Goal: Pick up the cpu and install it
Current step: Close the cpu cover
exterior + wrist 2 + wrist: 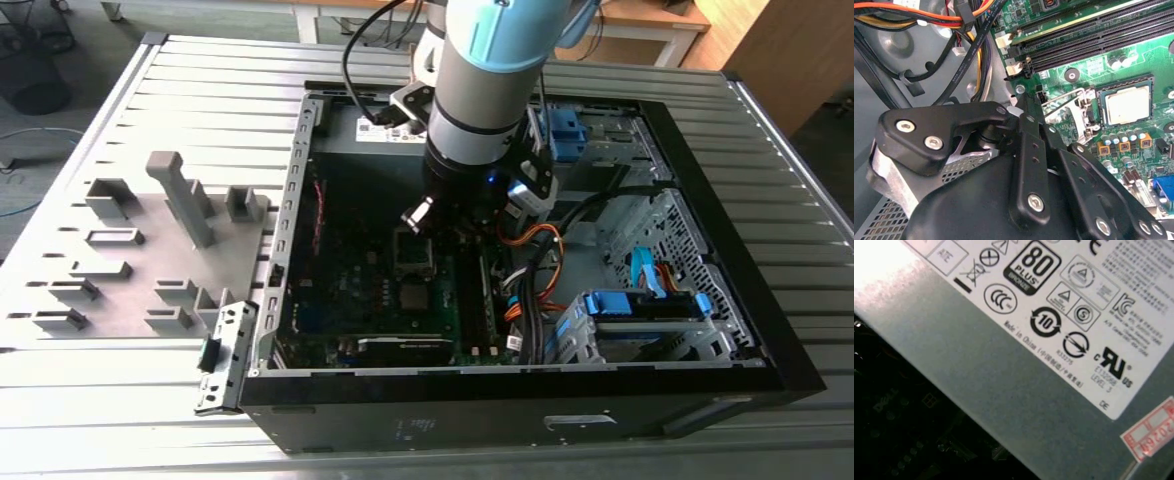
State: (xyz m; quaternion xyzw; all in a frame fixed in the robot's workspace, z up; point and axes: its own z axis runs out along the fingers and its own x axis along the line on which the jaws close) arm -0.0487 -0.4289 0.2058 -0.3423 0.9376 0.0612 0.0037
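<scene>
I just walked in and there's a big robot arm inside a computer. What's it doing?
The robot arm reaches down into the open computer case, its gripper low over the green board. The cpu, a small silvery square, lies in its socket on that board, apart from the gripper, which is not holding it.

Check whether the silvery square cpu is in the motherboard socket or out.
In. In the second wrist view the pale silvery square cpu lies flat inside the black socket frame.
</scene>
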